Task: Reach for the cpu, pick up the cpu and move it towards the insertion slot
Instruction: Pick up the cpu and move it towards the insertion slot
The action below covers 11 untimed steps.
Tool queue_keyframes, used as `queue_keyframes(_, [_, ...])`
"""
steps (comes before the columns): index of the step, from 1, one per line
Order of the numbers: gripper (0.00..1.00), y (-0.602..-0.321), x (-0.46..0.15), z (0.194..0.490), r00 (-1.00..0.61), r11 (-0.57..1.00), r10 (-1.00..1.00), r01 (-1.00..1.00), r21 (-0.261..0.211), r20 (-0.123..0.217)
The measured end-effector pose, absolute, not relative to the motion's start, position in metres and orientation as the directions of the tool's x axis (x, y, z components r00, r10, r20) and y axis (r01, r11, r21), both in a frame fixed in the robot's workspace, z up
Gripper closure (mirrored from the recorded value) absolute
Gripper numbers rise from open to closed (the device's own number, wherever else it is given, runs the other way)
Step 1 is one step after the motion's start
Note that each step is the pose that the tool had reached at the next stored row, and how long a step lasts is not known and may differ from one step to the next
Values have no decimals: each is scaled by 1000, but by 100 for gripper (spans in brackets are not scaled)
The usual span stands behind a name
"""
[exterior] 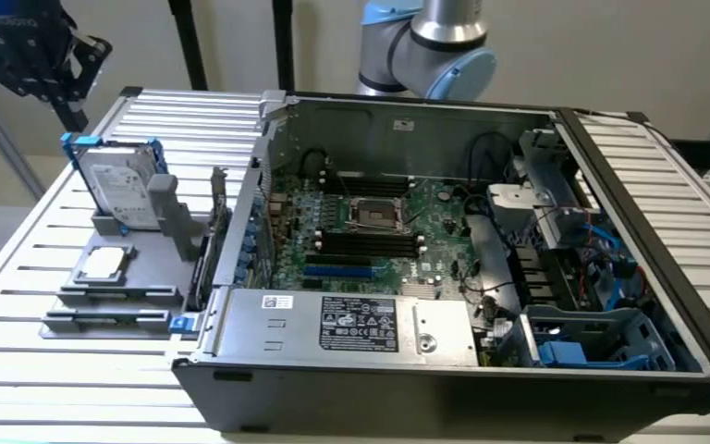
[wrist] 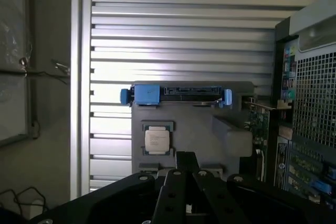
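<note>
Gripper is seen high at the exterior view's left, well apart from the cpu. The cpu is laid flat on a grey holder on the slatted table, outside the open computer case. An upright hard drive is held just beside it. The insertion slot is set in the green board inside the case. In the wrist view the cpu is seen beyond the gripper, untouched. The claw is pressed together.
</note>
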<state>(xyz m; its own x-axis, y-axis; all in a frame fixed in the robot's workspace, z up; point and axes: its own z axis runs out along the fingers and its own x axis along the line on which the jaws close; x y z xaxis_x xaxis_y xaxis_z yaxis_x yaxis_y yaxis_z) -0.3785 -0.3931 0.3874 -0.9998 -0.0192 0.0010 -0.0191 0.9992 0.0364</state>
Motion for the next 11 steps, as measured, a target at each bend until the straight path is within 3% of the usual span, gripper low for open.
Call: queue_keyframes(11, [89,-415,-386,380,-1000,999,-19,-19,36,9])
